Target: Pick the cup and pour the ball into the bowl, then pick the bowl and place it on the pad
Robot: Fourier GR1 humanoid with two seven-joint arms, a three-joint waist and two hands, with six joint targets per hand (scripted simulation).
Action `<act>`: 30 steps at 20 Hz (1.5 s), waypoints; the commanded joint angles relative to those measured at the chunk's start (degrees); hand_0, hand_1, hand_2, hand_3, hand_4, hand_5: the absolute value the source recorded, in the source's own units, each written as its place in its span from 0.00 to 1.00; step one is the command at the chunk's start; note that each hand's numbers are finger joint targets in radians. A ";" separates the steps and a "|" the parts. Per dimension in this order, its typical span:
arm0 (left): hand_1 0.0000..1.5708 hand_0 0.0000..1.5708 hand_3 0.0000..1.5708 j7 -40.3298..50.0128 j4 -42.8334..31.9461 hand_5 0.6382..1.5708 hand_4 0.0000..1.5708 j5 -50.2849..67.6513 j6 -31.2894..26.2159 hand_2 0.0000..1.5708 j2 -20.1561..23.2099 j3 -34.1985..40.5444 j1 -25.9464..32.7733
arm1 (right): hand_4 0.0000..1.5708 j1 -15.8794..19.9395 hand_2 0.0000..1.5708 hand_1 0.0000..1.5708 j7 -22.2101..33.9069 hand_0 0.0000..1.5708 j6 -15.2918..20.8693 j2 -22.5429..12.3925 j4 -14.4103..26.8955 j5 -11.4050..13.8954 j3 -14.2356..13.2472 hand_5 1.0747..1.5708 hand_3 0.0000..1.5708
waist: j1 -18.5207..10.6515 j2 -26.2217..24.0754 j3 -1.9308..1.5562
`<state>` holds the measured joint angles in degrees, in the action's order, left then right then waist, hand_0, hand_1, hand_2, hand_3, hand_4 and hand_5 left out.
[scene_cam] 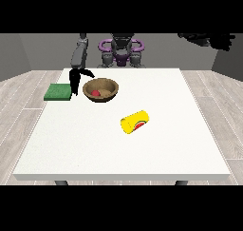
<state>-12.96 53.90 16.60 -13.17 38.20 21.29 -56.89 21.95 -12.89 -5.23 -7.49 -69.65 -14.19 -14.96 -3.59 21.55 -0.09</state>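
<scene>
Yellow cup lies tipped, bearing no legible writing.

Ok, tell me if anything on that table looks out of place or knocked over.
The yellow cup lies on its side near the middle of the white table, apart from everything else, not upright. The red ball sits inside the wooden bowl, which stands upright beside the green pad, not on it.

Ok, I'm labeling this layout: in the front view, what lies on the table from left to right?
Green pad → hand at the view's left → wooden bowl holding the red ball → yellow cup lying on its side.
</scene>
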 commanded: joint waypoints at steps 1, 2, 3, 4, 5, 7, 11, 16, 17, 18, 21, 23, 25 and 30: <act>0.00 0.00 0.00 3.18 2.05 0.97 0.00 0.60 -0.03 0.00 0.02 -0.86 -0.04 | 0.20 2.41 0.00 0.00 -2.35 0.00 0.55 1.01 9.34 0.44 -0.47 1.00 0.00 | -0.76 -2.36 0.03; 0.00 0.00 0.00 6.02 1.46 0.97 0.00 2.32 -0.62 0.00 2.46 0.68 -3.09 | 0.21 2.02 0.00 0.00 -4.03 0.00 -2.76 -0.40 10.94 -0.58 -1.09 1.00 0.00 | 0.69 -1.42 0.00; 0.00 0.00 0.00 5.61 0.23 0.96 0.00 2.31 -2.48 0.00 4.26 0.86 -3.49 | 0.22 4.96 0.00 0.00 -1.96 0.00 1.21 1.57 10.38 -0.08 -0.55 1.00 0.00 | -0.17 -1.30 0.04; 0.00 0.00 0.00 7.15 4.47 0.96 0.00 1.13 1.31 0.00 -1.79 -2.58 -1.92 | 0.24 6.02 0.00 0.00 -0.71 0.00 1.79 0.59 15.01 -0.81 -2.35 1.00 0.00 | -1.10 -3.98 0.00; 0.00 0.00 0.00 5.84 -0.32 0.96 0.00 2.80 -2.15 0.00 4.81 1.63 -3.87 | 0.26 7.90 0.00 0.00 0.39 0.00 0.33 -1.23 12.92 -1.79 -2.53 1.00 0.00 | 0.74 -0.64 0.05; 0.00 0.00 0.00 8.35 1.62 0.97 0.00 2.52 -0.18 0.00 3.62 0.39 -4.09 | 0.26 7.76 0.00 0.00 -3.26 0.00 1.30 0.85 17.13 -0.92 -2.25 1.00 0.00 | 0.49 -1.97 0.03; 0.00 0.00 0.00 6.92 3.34 0.96 0.00 3.38 -1.32 0.00 4.06 0.89 -3.36 | 0.24 11.06 0.00 0.00 -4.95 0.00 -0.22 -2.29 22.59 -1.71 -4.24 1.00 0.00 | -0.85 0.70 0.04; 0.00 0.00 0.00 9.19 4.72 0.95 0.00 5.60 -2.86 0.00 6.97 2.15 -6.00 | 0.20 11.85 0.00 0.00 -11.04 0.00 -0.75 -1.98 26.41 -1.33 -4.95 0.99 0.00 | -2.82 4.11 0.01; 0.00 0.00 0.00 8.65 5.25 0.95 0.00 5.30 -2.02 0.00 6.28 1.76 -6.62 | 0.19 12.70 0.00 0.00 -10.54 0.00 -0.77 -1.39 26.62 -1.28 -4.37 0.99 0.00 | -1.98 3.84 0.02; 0.00 0.00 0.00 9.13 4.50 0.95 0.00 5.83 -3.19 0.00 6.16 1.85 -4.86 | 0.18 11.83 0.00 0.00 -9.64 0.00 0.32 -1.35 26.63 -1.15 -4.49 0.99 0.00 | -3.05 2.53 0.04; 0.00 0.00 0.00 11.74 6.28 0.96 0.00 5.71 -1.37 0.00 5.46 0.29 -8.08 | 0.20 16.47 0.00 0.00 -8.52 0.00 2.54 -1.41 27.95 -1.71 -5.26 1.00 0.00 | -3.40 2.74 0.00; 0.00 0.00 0.00 12.98 6.10 0.97 0.00 5.58 -0.83 0.00 5.25 -0.47 -10.02 | 0.26 16.65 0.00 0.00 -8.07 0.00 6.35 2.08 27.90 0.39 -3.11 1.00 0.00 | -4.33 2.67 0.01; 0.00 0.00 0.00 11.10 5.03 0.97 0.00 6.52 -3.34 0.00 5.19 0.23 -7.97 | 0.28 17.41 0.00 0.00 -6.32 0.00 7.61 0.99 26.77 0.01 -3.71 1.00 0.00 | -5.67 2.17 0.10; 0.00 0.00 0.00 11.95 4.97 0.96 0.00 7.27 -3.58 0.00 6.37 0.51 -10.78 | 0.26 19.67 0.00 0.00 -5.63 0.00 12.17 2.26 27.52 1.86 -2.91 1.00 0.00 | -7.06 3.99 0.05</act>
<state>-1.68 58.34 22.92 -15.96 44.42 21.95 -66.15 37.68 -23.32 4.16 -6.07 -46.57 -12.31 -17.80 -7.94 23.05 1.14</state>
